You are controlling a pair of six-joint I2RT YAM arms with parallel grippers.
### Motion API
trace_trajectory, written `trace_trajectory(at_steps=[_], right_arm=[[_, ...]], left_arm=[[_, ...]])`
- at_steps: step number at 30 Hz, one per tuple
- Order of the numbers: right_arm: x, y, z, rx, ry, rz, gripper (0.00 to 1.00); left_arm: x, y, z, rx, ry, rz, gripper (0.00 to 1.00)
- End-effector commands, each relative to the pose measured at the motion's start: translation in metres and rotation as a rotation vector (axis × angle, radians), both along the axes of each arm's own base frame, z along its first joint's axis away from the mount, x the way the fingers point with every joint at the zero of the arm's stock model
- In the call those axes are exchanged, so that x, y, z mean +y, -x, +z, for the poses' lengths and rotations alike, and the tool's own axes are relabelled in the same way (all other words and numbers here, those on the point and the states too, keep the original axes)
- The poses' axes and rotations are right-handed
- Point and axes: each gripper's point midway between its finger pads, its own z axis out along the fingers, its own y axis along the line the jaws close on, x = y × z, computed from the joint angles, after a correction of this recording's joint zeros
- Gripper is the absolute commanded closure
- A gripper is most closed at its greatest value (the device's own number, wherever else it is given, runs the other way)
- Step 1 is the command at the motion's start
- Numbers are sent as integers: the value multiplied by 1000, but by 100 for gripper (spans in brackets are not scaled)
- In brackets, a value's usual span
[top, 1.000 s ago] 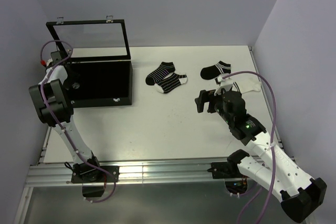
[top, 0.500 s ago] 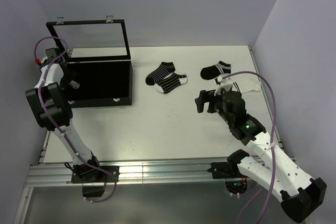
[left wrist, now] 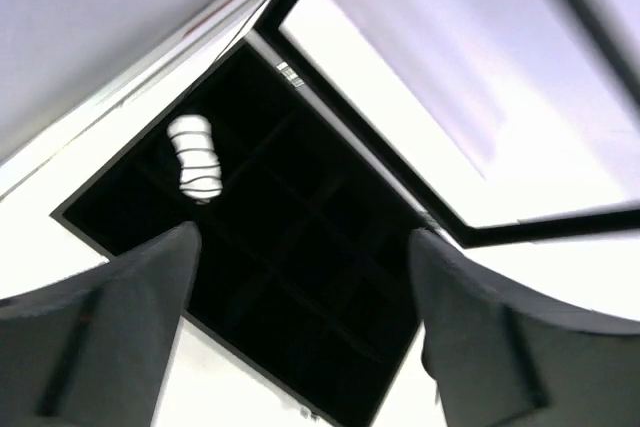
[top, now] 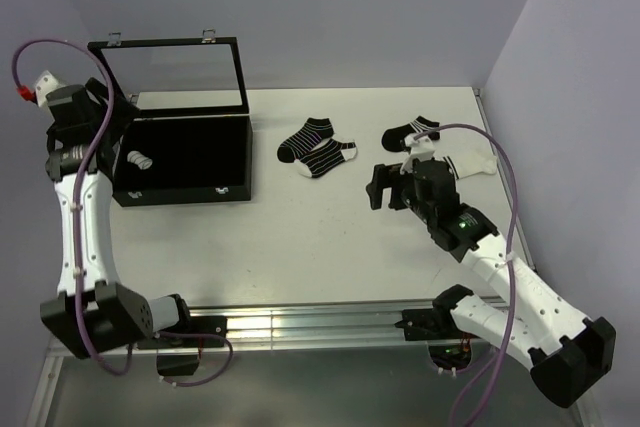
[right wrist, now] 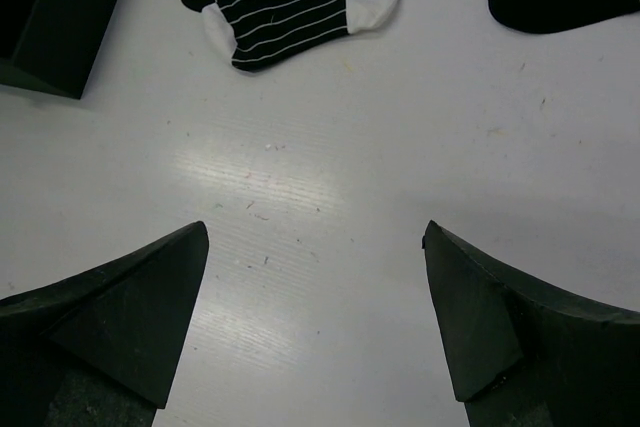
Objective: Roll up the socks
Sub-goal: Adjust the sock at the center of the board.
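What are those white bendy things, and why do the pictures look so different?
Those are two robot arms, a left arm and a right arm, bolted to a table. One picture looks down from above. The other two come from small cameras on the wrists, so the dark shapes at the bottom are each arm's own pinching tool. The left tool is open and empty, looking at a black box with one rolled sock inside. The right tool is open too, holding nothing. Flat striped socks and a black sock lie on the table.
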Motion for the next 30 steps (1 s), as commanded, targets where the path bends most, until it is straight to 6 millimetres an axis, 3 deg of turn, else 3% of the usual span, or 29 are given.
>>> trace_trajectory(at_steps=[1,5,7,8,10,12,13,15,16,17,19,21,22,23,30], right_arm=[[6,-10,21,-2,-40,-33,5],[12,-28,13,73,-24,-80,6],[21,-36,8,106,-30,-74,7],[22,-40,5,119,-26,-85,8],[27,-55,-8,163,1,-103,10],[31,-71,-20,197,34,-121,11],[33,-78,-26,206,44,-122,11],[41,-95,-27,198,34,-115,11],[43,-103,-47,241,62,-114,12],[46,-117,-41,227,55,-117,13],[51,-134,-66,278,87,-116,13],[60,-158,-65,277,80,-98,15],[63,-166,-86,316,105,-94,15],[68,-180,-78,293,93,-88,16],[85,-232,-109,337,89,-44,23]], left_arm=[[-17,19,29,-88,-42,-91,4],[-35,52,53,-115,-126,-111,0],[-59,59,45,-82,-155,-183,0],[-66,69,50,-100,-171,-198,0],[-89,79,37,-84,-186,-285,1],[-103,95,37,-112,-200,-340,1],[-119,99,23,-92,-208,-408,1],[-133,113,21,-127,-198,-463,0],[-143,116,7,-111,-192,-510,1],[-147,122,6,-126,-189,-528,1],[-155,126,-7,-112,-173,-563,0],[-159,129,-10,-116,-180,-584,1],[-159,130,-13,-113,-183,-585,1],[-158,131,-11,-129,-189,-580,1],[-161,129,-12,-146,-195,-589,1]])
